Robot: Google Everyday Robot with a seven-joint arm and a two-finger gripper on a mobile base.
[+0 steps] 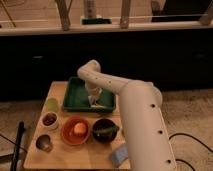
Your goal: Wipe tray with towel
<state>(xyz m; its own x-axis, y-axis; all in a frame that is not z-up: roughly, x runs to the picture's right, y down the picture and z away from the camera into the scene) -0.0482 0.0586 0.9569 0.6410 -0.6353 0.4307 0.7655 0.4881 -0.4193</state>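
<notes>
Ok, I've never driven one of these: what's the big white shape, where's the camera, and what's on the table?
The white shape is the robot's single arm, which enters the picture at the lower right and bends down at its elbow. There is one camera view, looking down on the wooden table; where it is mounted isn't known. The gripper is down inside the dark green tray, at the pale towel; whether it grips the towel I cannot tell. Nearer the camera stand a green cup, a small white bowl, an orange bowl, a dark bowl, a metal cup and a grey-blue pad.
</notes>
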